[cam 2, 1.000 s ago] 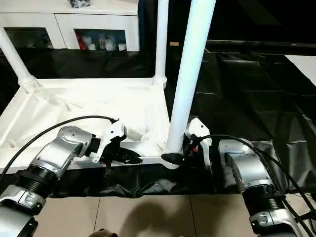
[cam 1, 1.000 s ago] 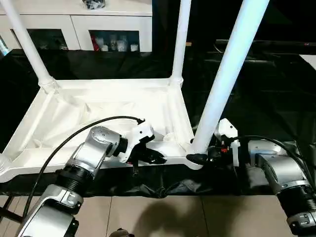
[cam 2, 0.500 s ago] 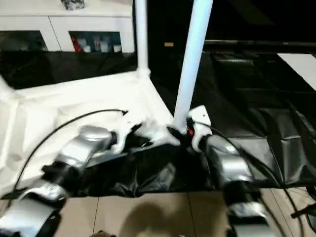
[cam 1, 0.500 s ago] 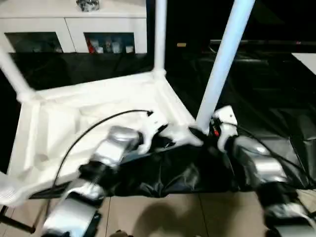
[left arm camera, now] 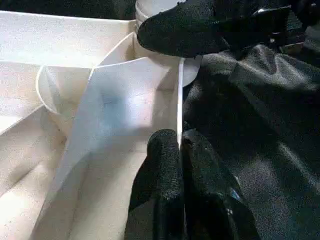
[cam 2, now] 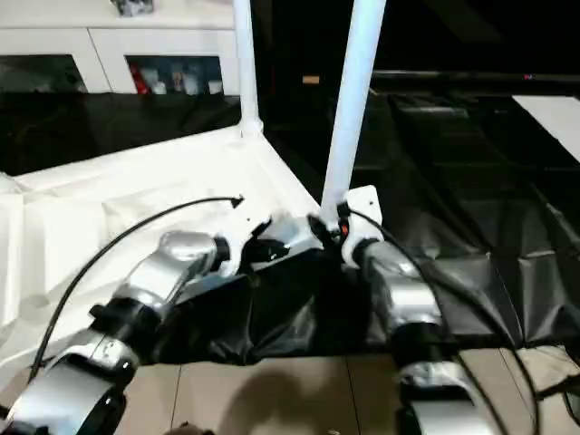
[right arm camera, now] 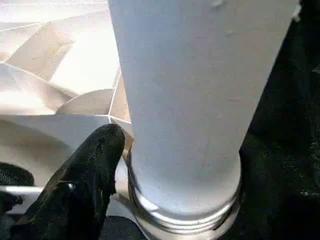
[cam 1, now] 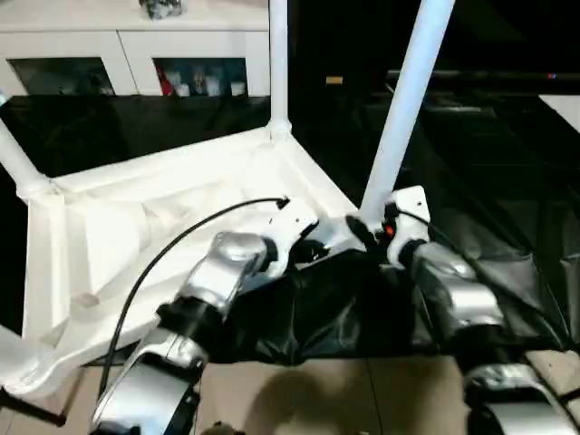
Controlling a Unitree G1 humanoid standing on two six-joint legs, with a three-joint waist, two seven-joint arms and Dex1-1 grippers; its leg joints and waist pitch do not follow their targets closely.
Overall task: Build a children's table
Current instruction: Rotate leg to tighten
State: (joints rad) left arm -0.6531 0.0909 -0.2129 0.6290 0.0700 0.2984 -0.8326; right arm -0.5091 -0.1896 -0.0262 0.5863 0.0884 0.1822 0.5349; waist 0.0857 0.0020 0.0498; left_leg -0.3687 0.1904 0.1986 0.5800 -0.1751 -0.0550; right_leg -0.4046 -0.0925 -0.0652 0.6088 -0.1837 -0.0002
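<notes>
Upturned children's table on black sheet, 3 legs seated: stiff, light, slick plastic; best gripped at rim, left gripper pinched shut there, right gripper spread around corner leg

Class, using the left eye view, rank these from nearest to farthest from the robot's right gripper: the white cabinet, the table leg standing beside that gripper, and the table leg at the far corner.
1. Leg beside the right gripper: the near leg, right against it.
2. Far corner leg, behind and to the left.
3. White cabinet, at the back wall.
</notes>
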